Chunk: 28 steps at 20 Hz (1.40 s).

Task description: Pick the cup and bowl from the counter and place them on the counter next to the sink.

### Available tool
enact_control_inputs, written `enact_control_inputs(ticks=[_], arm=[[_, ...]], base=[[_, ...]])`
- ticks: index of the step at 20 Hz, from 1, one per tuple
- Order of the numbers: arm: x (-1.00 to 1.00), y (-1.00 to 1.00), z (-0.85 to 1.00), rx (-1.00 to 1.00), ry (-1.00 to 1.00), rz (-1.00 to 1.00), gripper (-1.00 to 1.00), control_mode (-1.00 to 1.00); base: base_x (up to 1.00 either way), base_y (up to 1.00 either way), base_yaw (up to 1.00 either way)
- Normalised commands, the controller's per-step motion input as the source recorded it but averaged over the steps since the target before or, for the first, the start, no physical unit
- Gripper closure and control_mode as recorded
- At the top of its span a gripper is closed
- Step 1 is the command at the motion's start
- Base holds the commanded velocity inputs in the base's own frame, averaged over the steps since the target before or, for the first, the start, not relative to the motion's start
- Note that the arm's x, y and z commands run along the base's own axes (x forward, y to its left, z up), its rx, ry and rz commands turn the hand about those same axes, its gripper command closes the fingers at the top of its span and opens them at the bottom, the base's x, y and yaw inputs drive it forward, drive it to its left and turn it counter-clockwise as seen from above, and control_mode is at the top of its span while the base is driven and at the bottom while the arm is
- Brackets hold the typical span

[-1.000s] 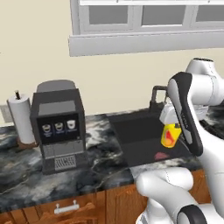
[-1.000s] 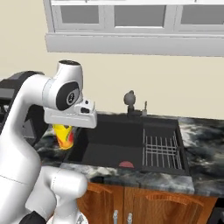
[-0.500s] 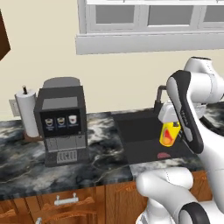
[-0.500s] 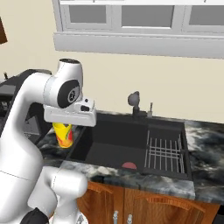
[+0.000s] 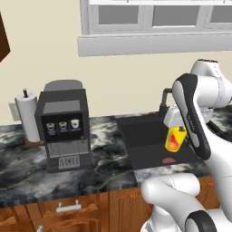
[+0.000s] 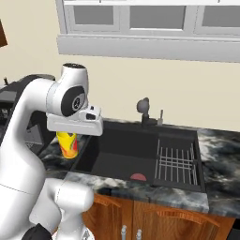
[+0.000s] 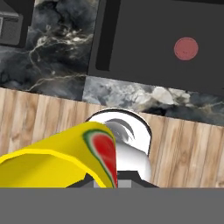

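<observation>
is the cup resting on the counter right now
No, the cup hangs in the gripper above the floor, clear of the counter.

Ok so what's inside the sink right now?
Inside the sink sit a wire rack on the right side and a round red drain at the front. In the left base view the arm and the held cup cover part of the basin.

Yellow cup with red patches, upright, aloft in front of counter
</observation>
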Motion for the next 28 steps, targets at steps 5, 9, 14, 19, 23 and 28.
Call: enact_control_inputs(ticks=[5, 9, 14, 19, 23, 28], arm=[[0.30, 0.85, -0.13, -0.02, 0.03, -0.13, 1.00, -1.00], [0.30, 0.64, -0.05, 0.00, 0.01, -0.05, 1.00, -1.00], [0.23, 0.17, -0.01, 0.00, 0.00, 0.01, 1.00, -1.00], [0.37, 0.09, -0.18, 0.00, 0.00, 0.00, 1.00, -1.00], [0.32, 0.26, -0.39, 0.00, 0.00, 0.00, 1.00, -1.00], [0.33, 0.28, -0.47, 0.00, 0.00, -0.03, 1.00, -1.00]], base=[[0.00, 0.00, 0.00], [0.00, 0.00, 0.00], [0.00, 0.00, 0.00], [0.00, 0.00, 0.00], [0.00, 0.00, 0.00], [0.00, 0.00, 0.00]])
